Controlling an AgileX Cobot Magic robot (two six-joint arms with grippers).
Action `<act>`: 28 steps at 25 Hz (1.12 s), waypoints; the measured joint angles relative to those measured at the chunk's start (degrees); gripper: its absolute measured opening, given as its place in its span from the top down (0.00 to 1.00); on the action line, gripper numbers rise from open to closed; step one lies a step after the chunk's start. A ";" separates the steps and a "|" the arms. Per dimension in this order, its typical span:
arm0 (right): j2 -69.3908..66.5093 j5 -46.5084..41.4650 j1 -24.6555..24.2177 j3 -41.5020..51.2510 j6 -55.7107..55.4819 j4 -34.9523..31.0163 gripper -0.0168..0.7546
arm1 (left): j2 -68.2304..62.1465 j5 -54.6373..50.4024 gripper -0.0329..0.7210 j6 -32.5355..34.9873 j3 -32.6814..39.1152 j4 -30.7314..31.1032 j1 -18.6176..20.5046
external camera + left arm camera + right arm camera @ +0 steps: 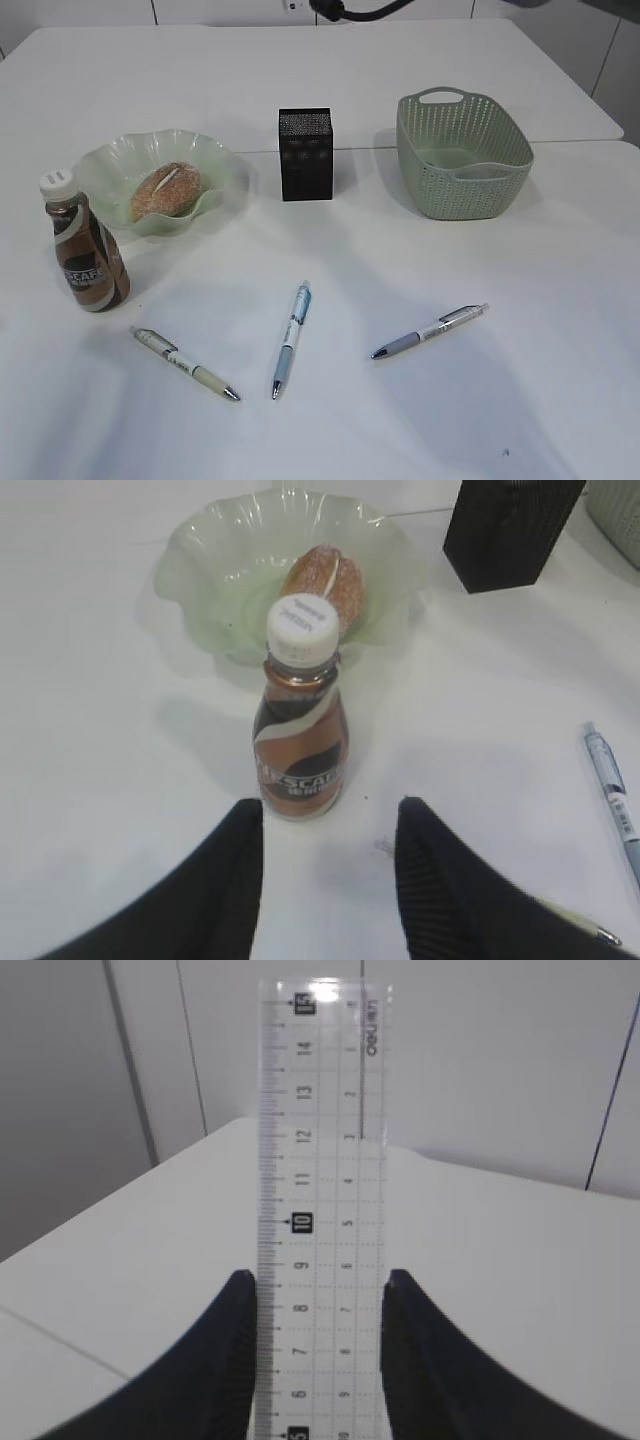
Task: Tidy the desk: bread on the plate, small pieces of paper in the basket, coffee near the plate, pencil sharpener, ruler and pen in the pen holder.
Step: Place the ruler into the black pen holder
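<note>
Right now the ruler step is in hand: the right gripper clamps it across its width, raised off the desk; next it needs carrying over the pen holder. The left gripper hangs half-open, empty, by the coffee

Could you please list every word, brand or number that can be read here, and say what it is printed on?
"NESCAFE", partly cut off by the curve: label of the coffee bottle.
"deli": top of the clear ruler in the right hand.
"10", "15", and scale numbers 6 to 14: same ruler.
Bottle cap print and pen barrel print: too small to read.
</note>
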State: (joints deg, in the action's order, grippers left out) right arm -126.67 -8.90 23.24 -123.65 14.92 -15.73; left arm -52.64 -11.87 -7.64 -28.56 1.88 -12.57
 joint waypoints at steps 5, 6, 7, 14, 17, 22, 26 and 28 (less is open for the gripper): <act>0.00 8.46 -0.66 4.36 0.11 -0.13 0.60 | 0.00 2.52 0.55 0.00 0.00 0.00 0.00; 0.00 13.36 -0.69 7.67 0.11 -0.35 0.60 | 0.00 2.81 0.55 0.00 0.00 0.00 0.00; 0.00 15.49 -0.79 8.69 0.11 -0.35 0.60 | 0.00 3.10 0.55 0.00 0.00 0.00 0.00; 0.00 30.35 -0.79 16.79 0.11 -0.58 0.60 | 0.00 4.65 0.55 0.00 0.00 0.00 0.00; 0.00 31.73 -0.79 18.58 0.11 -0.58 0.60 | 0.00 5.41 0.55 0.00 0.00 0.03 0.00; -1.44 31.87 -0.79 19.20 0.11 -0.58 0.60 | 0.00 6.31 0.56 0.00 0.00 0.03 0.00; -3.31 31.87 -0.79 19.33 0.11 -0.58 0.60 | 0.00 6.97 0.56 0.00 0.00 0.13 0.00; -3.31 31.87 -0.79 19.33 0.11 -0.58 0.60 | 0.00 6.97 0.56 0.00 0.00 0.28 0.00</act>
State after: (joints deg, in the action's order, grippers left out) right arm -129.98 22.97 22.46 -104.32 15.03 -16.32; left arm -52.64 -4.89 -7.64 -28.56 2.16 -12.57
